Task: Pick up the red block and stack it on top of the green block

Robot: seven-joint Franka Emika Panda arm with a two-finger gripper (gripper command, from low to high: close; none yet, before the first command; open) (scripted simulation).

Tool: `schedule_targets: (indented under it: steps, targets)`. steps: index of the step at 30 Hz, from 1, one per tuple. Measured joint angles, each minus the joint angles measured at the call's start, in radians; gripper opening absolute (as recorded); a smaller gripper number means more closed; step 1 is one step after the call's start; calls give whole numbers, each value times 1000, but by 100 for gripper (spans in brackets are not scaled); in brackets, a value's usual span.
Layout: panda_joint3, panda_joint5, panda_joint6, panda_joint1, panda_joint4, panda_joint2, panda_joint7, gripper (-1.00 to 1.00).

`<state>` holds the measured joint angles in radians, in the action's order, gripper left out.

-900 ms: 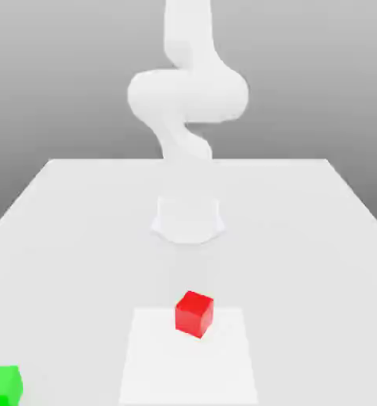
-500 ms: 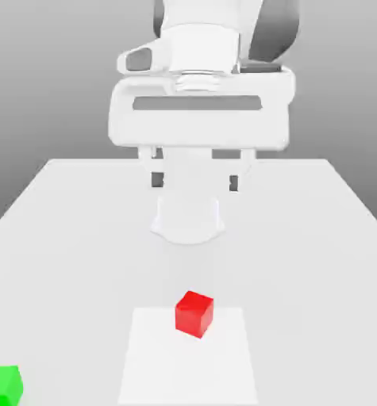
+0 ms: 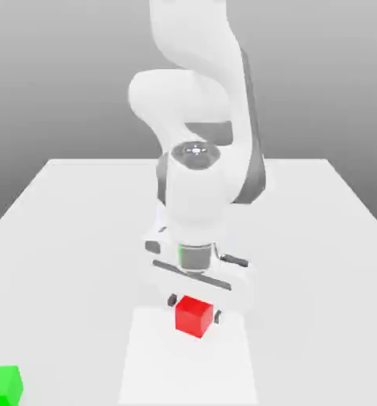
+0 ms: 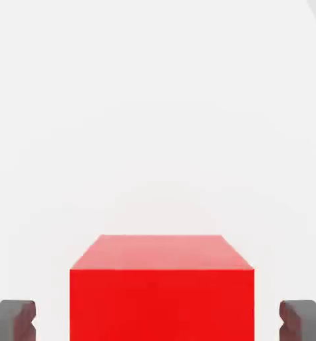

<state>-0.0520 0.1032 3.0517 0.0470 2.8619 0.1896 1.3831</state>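
Observation:
The red block (image 3: pixel 194 316) sits on the white table (image 3: pixel 318 238), near its front edge. My gripper (image 3: pixel 194 309) has come down over it and is open, one dark fingertip (image 3: pixel 172 300) on each side of the cube. In the hand view the red block (image 4: pixel 161 286) lies between the two fingertips (image 4: pixel 10 320), with a visible gap on both sides, so the gripper (image 4: pixel 158 321) is not touching it. The green block (image 3: pixel 1 384) rests at the front corner on the exterior view's left, far from the gripper.
A paler square patch (image 3: pixel 151 365) marks the table under and in front of the red block. The arm's white links (image 3: pixel 195 190) rise behind the block, covering the robot's base. The table edges run off at both sides.
The hand has dropped from high above the table down to the red block, and its fingers now straddle the cube. Neither block has moved.

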Motion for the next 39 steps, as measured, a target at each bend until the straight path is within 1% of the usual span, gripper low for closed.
schedule_targets:
  steps: [5,10,13,15,20,25,32,34,36,37,39]
  targets:
    - [0,2,1,0,0,0,2,-100]
    - [-41,-88,-132,15,22,-157,-62,-100]
    - [-28,-123,-218,5,25,-245,-87,-100]
    - [-10,-148,-258,32,-27,-234,-98,-100]
    - [32,-187,-344,121,-202,-146,-103,-100]
    - [89,-195,-427,194,-383,-46,-87,-100]
    - [196,-189,-543,288,-637,97,-51,-100]
    - [203,-200,-516,303,-668,157,-55,-100]
    - [194,-217,-459,314,-680,226,-65,-100]
    - [190,-222,-439,318,-682,249,-69,100]
    - [190,-223,-438,318,-682,249,-69,100]
